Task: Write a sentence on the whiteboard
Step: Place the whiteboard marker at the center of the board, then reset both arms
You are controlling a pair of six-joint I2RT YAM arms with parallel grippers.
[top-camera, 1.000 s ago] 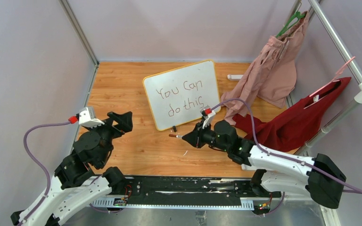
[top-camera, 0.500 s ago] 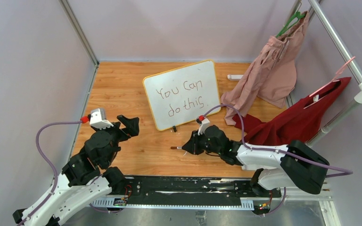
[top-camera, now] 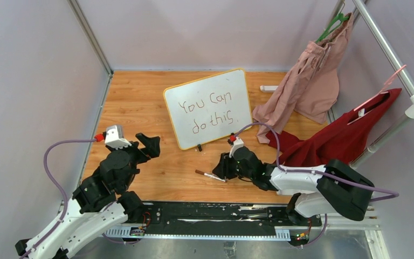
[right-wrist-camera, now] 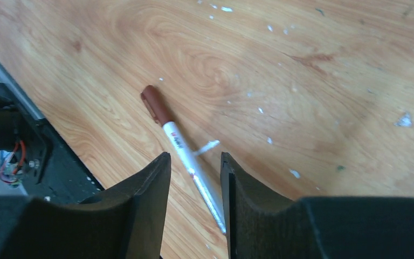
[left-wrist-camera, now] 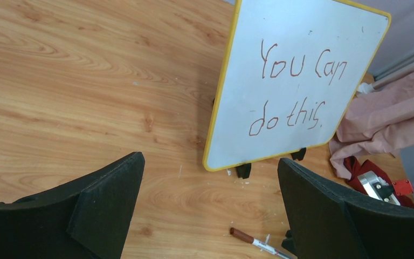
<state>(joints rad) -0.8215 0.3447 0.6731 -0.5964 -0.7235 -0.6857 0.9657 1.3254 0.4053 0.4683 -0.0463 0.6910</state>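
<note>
Hovering at 8 o'clock over the table [top-camera: 140, 97], left gripper [top-camera: 150, 145] spread wide. Whiteboard [top-camera: 232, 86] stands at 12 o'clock, sentence [top-camera: 210, 110] reads "You Can / do this". Marker [top-camera: 210, 176] lies flat at the board's 6 o'clock, loose between the parted fingers of the right gripper [top-camera: 220, 168].

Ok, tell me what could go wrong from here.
1. The marker lies loose on the table between the right gripper's parted fingers; lifting away could nudge or roll it.
2. The whiteboard stands on small feet; a bump might tip it or smear the writing.
</note>
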